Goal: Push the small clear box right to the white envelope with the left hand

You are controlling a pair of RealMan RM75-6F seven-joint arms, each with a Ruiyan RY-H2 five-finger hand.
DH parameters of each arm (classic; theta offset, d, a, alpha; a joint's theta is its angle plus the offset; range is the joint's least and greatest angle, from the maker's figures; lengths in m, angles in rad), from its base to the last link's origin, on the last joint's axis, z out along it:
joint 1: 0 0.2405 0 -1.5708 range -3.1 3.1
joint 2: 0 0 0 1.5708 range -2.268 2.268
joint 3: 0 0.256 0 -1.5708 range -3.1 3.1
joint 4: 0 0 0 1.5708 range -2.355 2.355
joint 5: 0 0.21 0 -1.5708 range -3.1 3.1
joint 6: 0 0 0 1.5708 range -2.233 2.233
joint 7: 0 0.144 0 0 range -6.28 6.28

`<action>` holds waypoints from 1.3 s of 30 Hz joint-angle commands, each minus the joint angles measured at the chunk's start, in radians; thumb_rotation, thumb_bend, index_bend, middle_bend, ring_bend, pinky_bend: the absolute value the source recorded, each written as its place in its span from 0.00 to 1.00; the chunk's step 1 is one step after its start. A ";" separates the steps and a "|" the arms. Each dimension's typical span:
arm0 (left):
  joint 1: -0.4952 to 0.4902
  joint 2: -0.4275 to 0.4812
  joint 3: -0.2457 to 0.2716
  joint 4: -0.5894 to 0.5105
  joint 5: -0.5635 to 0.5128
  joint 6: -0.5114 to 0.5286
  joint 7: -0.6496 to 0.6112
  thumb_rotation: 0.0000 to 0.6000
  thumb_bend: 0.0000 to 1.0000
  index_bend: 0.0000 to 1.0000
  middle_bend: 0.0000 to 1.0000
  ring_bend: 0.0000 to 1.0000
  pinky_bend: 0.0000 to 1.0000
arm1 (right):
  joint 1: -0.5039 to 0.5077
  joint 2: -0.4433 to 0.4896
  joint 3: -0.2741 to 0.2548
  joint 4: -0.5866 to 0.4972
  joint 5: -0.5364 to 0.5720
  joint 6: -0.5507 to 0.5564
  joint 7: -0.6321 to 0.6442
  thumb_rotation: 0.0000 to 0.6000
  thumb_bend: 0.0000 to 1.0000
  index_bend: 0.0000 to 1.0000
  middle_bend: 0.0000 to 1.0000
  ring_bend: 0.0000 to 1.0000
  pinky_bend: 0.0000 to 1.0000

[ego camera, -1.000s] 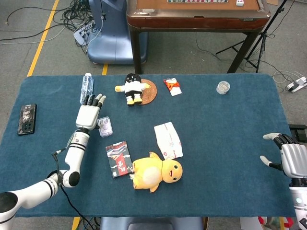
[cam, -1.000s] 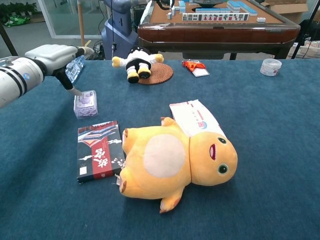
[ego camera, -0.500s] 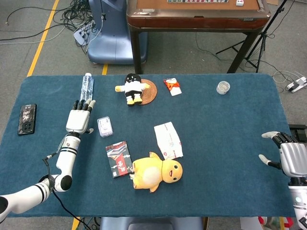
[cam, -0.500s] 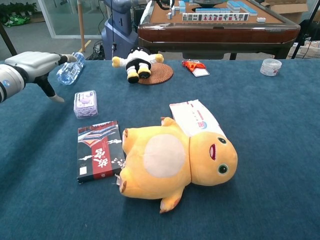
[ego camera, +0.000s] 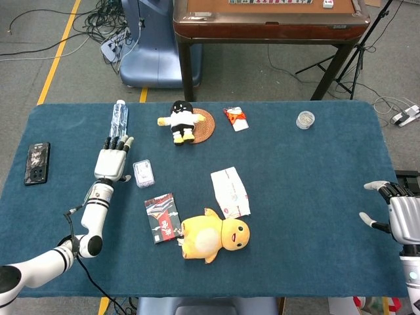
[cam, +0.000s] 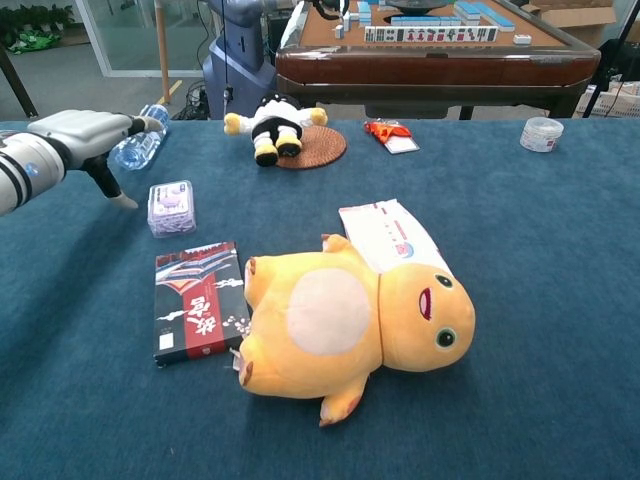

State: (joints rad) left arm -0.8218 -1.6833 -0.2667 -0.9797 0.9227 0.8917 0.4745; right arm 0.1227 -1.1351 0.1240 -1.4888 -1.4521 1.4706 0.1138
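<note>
The small clear box point(ego camera: 144, 173) point(cam: 171, 207) lies on the blue table left of centre. The white envelope point(ego camera: 230, 191) point(cam: 389, 235) lies to its right, its near end by the yellow plush's head. My left hand point(ego camera: 111, 160) point(cam: 88, 137) hovers just left of the box with fingers straight and apart, holding nothing; a small gap separates the thumb from the box. My right hand point(ego camera: 400, 213) rests open at the table's far right edge, seen only in the head view.
A yellow plush point(ego camera: 213, 237) point(cam: 345, 313) and a red-black booklet point(ego camera: 161, 216) point(cam: 197, 298) lie in front of the box. A water bottle point(ego camera: 119, 118) point(cam: 139, 142) lies behind my left hand. A phone point(ego camera: 37, 163), doll on coaster point(ego camera: 182, 122), red packet point(ego camera: 237, 118) and clear plastic tub lie around.
My left hand left the box, swung away to the left, and has now come back a little toward it. The box has not moved. My right hand barely shifted.
</note>
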 commanded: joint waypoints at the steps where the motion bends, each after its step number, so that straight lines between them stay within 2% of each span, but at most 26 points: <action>1: -0.004 -0.005 -0.005 0.006 0.000 -0.002 -0.007 1.00 0.00 0.00 0.00 0.00 0.00 | 0.001 -0.001 0.000 0.000 -0.001 -0.001 0.001 1.00 0.00 0.38 0.37 0.29 0.40; 20: -0.037 -0.043 -0.013 0.063 0.009 -0.035 -0.033 1.00 0.00 0.00 0.00 0.00 0.00 | -0.007 0.008 -0.001 -0.007 0.001 0.004 -0.004 1.00 0.00 0.38 0.37 0.29 0.40; 39: -0.079 -0.084 -0.028 0.104 0.023 -0.054 -0.052 1.00 0.00 0.00 0.00 0.00 0.00 | -0.009 -0.020 -0.007 0.034 0.010 -0.012 0.021 1.00 0.00 0.38 0.37 0.29 0.40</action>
State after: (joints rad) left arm -0.8986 -1.7654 -0.2946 -0.8778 0.9444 0.8396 0.4237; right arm 0.1142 -1.1544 0.1171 -1.4550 -1.4421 1.4593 0.1345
